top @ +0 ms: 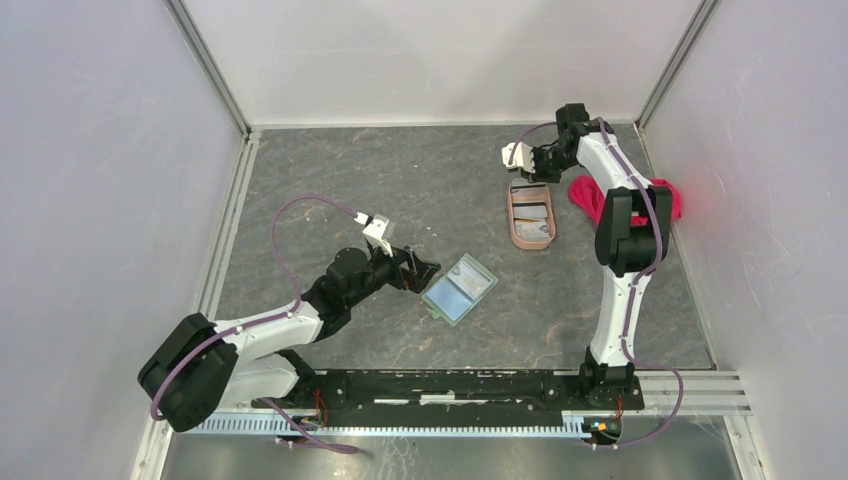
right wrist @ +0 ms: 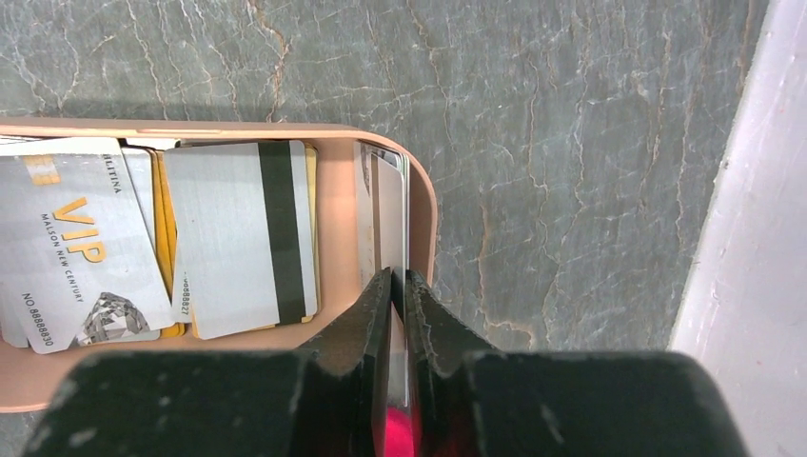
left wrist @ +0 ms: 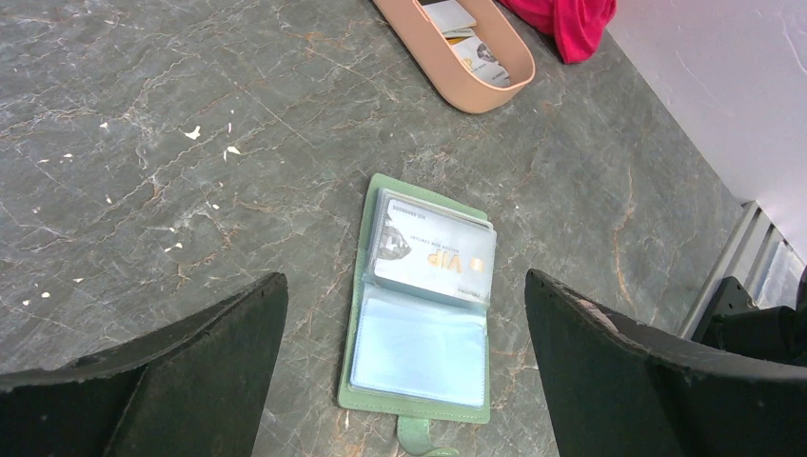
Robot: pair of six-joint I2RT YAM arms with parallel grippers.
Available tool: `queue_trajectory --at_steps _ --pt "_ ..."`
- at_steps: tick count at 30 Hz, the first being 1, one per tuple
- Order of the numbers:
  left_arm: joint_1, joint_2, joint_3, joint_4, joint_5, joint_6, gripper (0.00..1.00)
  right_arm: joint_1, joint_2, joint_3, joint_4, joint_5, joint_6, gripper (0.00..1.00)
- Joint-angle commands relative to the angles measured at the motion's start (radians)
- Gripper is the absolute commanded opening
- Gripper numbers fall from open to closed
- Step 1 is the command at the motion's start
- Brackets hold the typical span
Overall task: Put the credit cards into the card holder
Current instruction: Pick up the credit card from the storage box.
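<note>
The sage-green card holder [top: 459,288] lies open on the table, with a whitish VIP card [left wrist: 433,257] in its far pocket and a pale blue pocket [left wrist: 419,350] near me. My left gripper [top: 418,270] is open, just left of the holder, its black fingers [left wrist: 190,371] straddling it in the left wrist view. My right gripper [right wrist: 400,286] is shut on a thin card [right wrist: 388,214] held on edge at the far end of the pinkish tray [right wrist: 423,205]. Whitish, striped and yellow credit cards [right wrist: 238,238] lie flat in the tray [top: 530,213].
A red-pink cloth [top: 592,197] lies right of the tray, partly behind the right arm; it also shows in the left wrist view [left wrist: 571,24]. White walls and metal rails [top: 225,220] bound the grey stone-patterned table.
</note>
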Motion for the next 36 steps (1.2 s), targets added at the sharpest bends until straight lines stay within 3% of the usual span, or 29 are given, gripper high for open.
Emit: queue_trajectory --at_steps 1,9,16,23,31,36 --pt "0.005 0.001 0.019 0.056 0.018 -0.006 1.00 -0.006 -0.062 0.001 -0.026 -0.050 -0.039 0.14" --pt "0.005 -0.007 0.016 0.058 0.020 -0.010 1.00 -0.006 -0.072 0.001 -0.080 -0.063 -0.055 0.11" --pt "0.005 -0.013 0.014 0.061 0.026 -0.015 1.00 -0.005 -0.101 0.001 -0.118 -0.079 -0.052 0.00" --pt "0.005 -0.024 0.001 0.132 0.054 -0.076 1.00 -0.006 -0.192 -0.024 -0.143 -0.119 0.071 0.00" --pt "0.005 0.018 -0.024 0.346 0.169 -0.256 0.99 -0.006 -0.457 -0.322 -0.038 -0.286 0.294 0.00" --pt "-0.025 0.054 -0.018 0.399 0.158 -0.361 0.96 -0.008 -0.641 -0.592 0.153 -0.536 0.592 0.00"
